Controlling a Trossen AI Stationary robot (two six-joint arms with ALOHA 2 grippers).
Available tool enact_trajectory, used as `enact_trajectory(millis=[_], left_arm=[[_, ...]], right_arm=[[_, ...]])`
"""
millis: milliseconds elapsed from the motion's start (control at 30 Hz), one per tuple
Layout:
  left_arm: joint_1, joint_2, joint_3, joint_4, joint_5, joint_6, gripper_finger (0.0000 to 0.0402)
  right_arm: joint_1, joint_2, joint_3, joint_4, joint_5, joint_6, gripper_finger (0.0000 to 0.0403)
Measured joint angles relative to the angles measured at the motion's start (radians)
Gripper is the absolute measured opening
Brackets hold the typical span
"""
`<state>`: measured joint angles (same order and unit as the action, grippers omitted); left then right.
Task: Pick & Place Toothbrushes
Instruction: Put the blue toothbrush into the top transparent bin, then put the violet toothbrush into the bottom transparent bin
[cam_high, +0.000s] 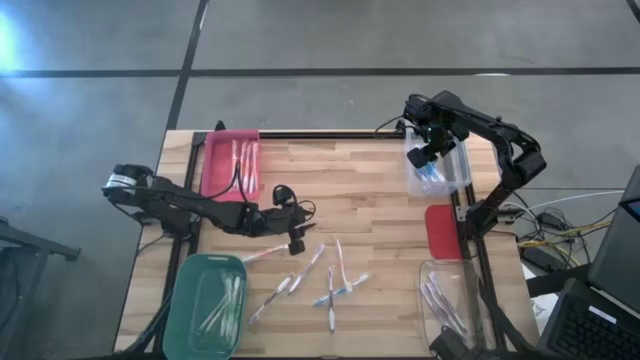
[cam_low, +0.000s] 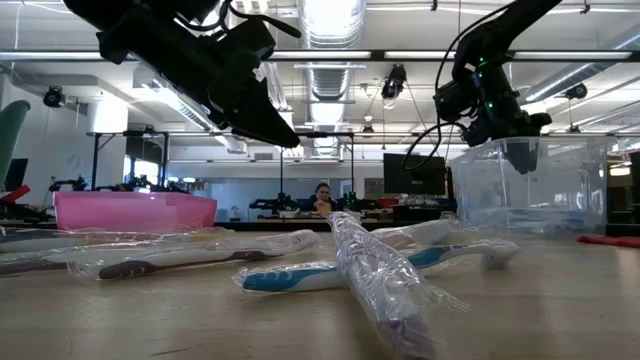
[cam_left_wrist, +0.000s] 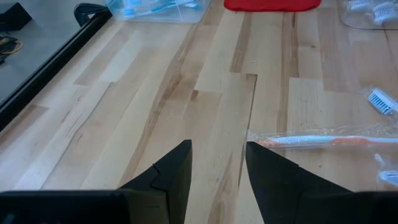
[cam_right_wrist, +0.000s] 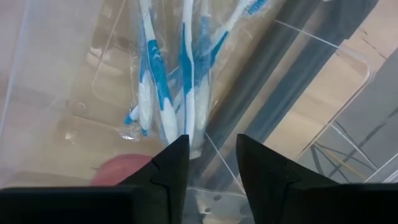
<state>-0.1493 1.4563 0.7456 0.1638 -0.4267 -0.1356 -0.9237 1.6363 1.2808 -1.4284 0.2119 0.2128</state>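
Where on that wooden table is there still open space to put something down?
The widest bare wood lies mid-table, between the pink bin and the clear bin under the right gripper. The near middle is crowded: loose toothbrushes lie scattered between the green bin and another clear bin, beside the left gripper.

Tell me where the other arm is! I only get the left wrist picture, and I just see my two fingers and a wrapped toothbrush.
Observer: The right gripper hangs open and empty over the clear bin at the table's back right corner.
Operator: Are there bins behind me?
Observer: Yes, a pink bin and a green bin on the left side, each holding toothbrushes.
Operator: How many brushes are loose?
Observer: About half a dozen loose toothbrushes lie mid-table, near your left gripper.
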Motion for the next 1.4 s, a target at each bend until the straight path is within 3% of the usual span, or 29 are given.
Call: enact_trajectory(millis=[233, 400, 533, 800, 1000, 1400], left_arm=[[0.000, 0.000, 0.000, 0.000, 0.000, 0.000, 0.0156], [0.000, 0.000, 0.000, 0.000, 0.000, 0.000, 0.0156], [0.000, 0.000, 0.000, 0.000, 0.000, 0.000, 0.0156], [0.000, 0.000, 0.000, 0.000, 0.000, -0.004, 0.0156], [0.000, 0.000, 0.000, 0.000, 0.000, -0.004, 0.0156], [0.000, 0.000, 0.000, 0.000, 0.000, -0.031, 0.0156]], right_arm=[[0.000, -0.001, 0.005, -0.003, 0.006, -0.040, 0.0156], [0.001, -0.031, 0.057, -0.005, 0.143, -0.059, 0.0168], [0.000, -0.070, 0.127, -0.004, 0.174, -0.073, 0.0167], [0.026, -0.141, 0.284, 0.013, 0.174, -0.079, 0.0133], [0.107, -0.218, 0.350, 0.123, 0.174, -0.120, 0.0103], [0.352, -0.377, 0.316, 0.477, 0.173, -0.165, 0.0044]])
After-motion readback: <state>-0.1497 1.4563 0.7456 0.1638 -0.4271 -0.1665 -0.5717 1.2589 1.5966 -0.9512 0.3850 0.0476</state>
